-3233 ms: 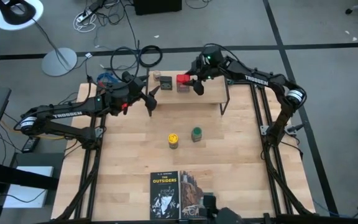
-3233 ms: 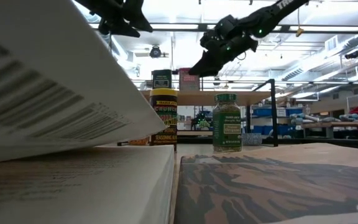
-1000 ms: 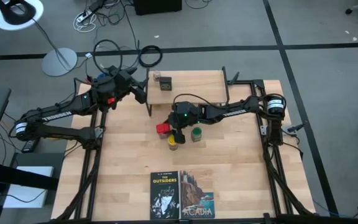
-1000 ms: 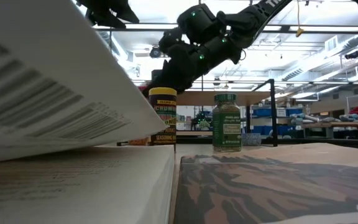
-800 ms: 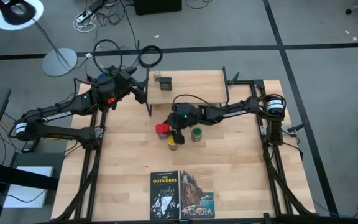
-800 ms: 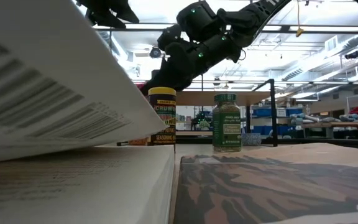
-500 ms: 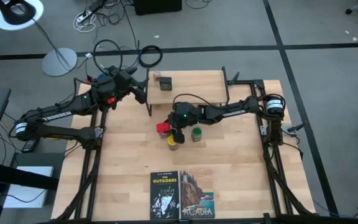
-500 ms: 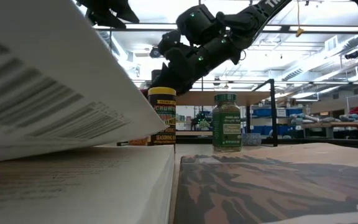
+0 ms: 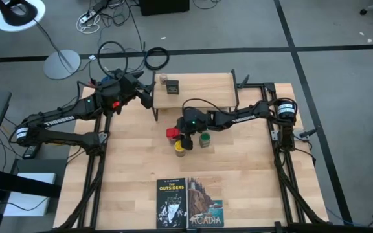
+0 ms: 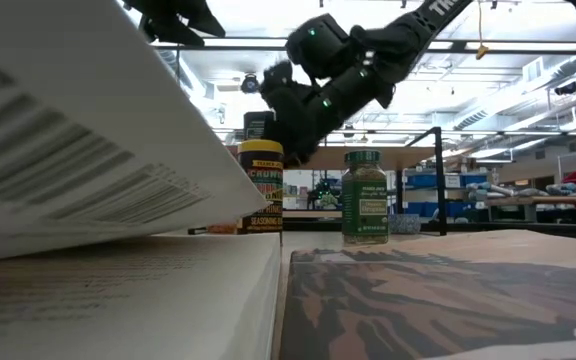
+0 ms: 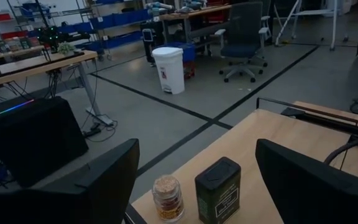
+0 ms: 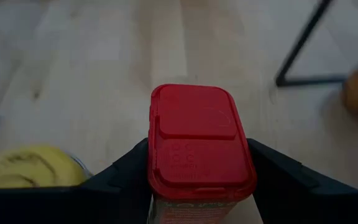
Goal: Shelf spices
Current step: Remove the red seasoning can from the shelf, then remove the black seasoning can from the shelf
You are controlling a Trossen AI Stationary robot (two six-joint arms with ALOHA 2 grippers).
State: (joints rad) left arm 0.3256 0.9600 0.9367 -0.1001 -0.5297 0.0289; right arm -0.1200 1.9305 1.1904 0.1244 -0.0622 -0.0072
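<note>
Right gripper point(image 12: 197, 180) clamped on red square-lidded spice tin point(image 9: 171, 133), frame centre, above yellow-lidded round jar point(image 9: 180, 147); probably mid-carry. Left gripper point(image 11: 194, 180) spread empty, upper left beside light wooden shelf point(image 9: 206, 94); dark grey tin point(image 9: 173, 88) shelved.

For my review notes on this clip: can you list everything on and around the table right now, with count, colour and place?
Shelf: one, light wood top, black legs, far side of table.
Dark tin: one, on shelf's left end.
Small clear jar: one, on the shelf beside the dark tin.
Red tin: one, held above the table, in front of shelf.
Yellow-lidded jar: one, mid-table.
Green-lidded jar: one, mid-table, right of yellow one.
Books: two, near edge.
Floor lamp: one, white, far left.
Left gripper: open, by shelf's left end.
Right gripper: shut on red tin.
</note>
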